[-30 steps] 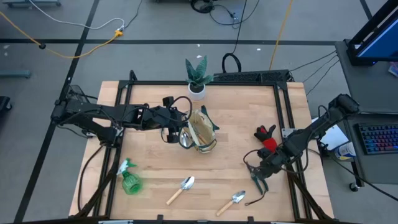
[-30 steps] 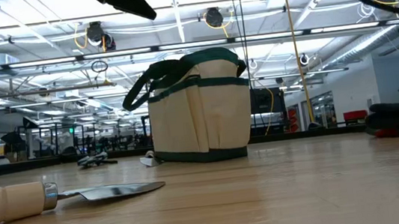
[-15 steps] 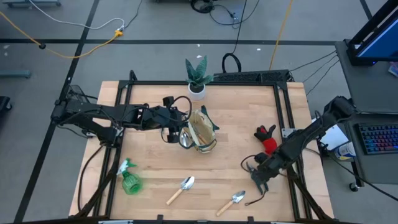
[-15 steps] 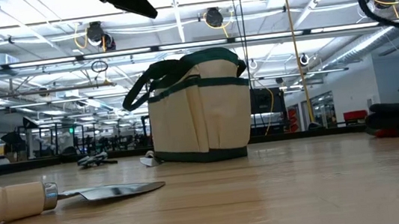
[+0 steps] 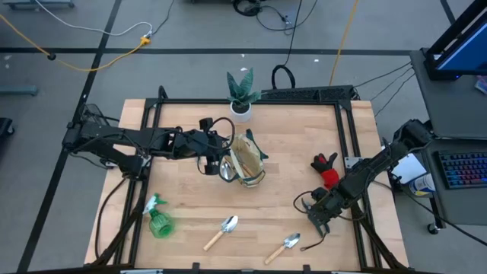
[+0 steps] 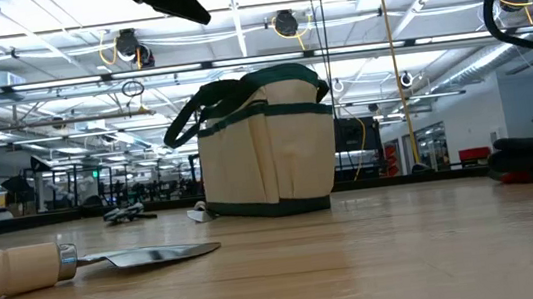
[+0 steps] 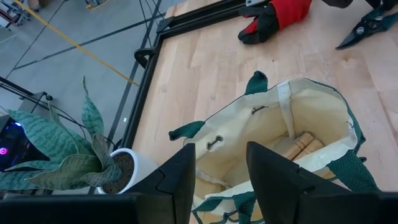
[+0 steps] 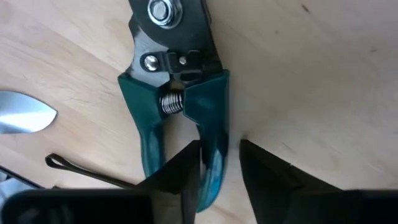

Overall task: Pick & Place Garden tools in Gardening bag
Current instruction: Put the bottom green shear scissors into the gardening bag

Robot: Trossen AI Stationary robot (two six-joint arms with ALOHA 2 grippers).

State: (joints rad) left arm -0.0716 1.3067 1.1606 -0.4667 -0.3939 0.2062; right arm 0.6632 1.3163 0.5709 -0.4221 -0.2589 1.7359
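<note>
Wood table (image 5: 281, 164) in workshop; right end effector (image 8: 216, 163) half-open astride pruners (image 8: 180, 81) handle; left end effector (image 7: 219, 171) open above gardening bag (image 7: 280, 143).

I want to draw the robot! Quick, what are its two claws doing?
Left gripper: open, empty, over the gardening bag.
Right gripper: open around one pruners handle.
</note>
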